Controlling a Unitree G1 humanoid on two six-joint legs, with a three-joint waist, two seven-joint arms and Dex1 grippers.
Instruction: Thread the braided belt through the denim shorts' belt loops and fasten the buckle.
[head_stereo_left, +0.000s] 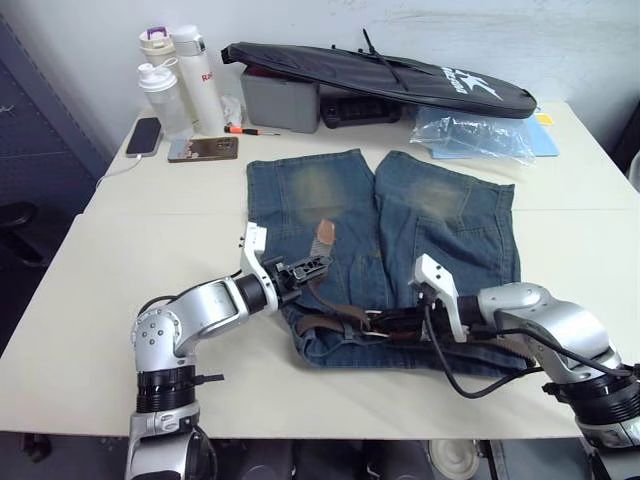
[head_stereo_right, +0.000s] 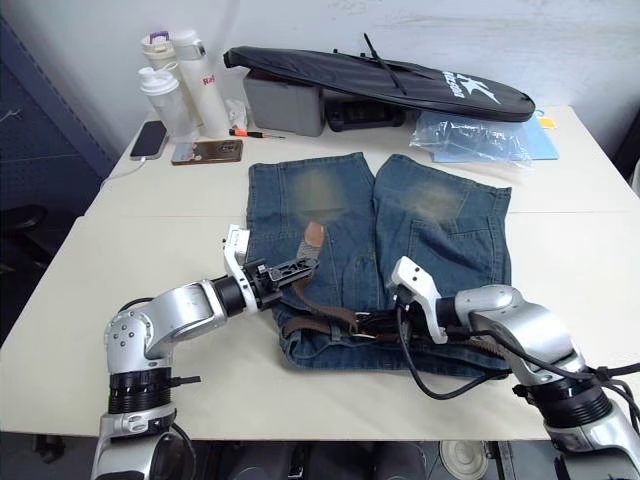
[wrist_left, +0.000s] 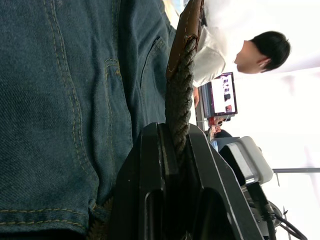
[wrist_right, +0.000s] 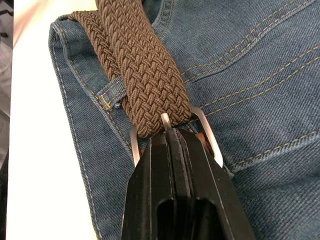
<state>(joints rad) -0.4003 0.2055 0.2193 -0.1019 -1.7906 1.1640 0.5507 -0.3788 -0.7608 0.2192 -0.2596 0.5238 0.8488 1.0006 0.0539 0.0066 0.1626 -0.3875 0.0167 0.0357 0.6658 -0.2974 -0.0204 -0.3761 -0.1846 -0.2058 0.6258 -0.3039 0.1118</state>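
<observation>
Fingers: left gripper clamps braided belt near tan tip; right gripper pinches buckle | step: fastening | next: seat prong, draw tip leftward.

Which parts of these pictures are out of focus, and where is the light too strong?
Left wrist view: the braided belt and the denim shorts are fairly sharp, the near fingers are soft, and the background behind the person is washed out white. Right wrist view: the belt weave and the buckle are sharp, and the table is overexposed. Head views: even light, soft shadows.
</observation>
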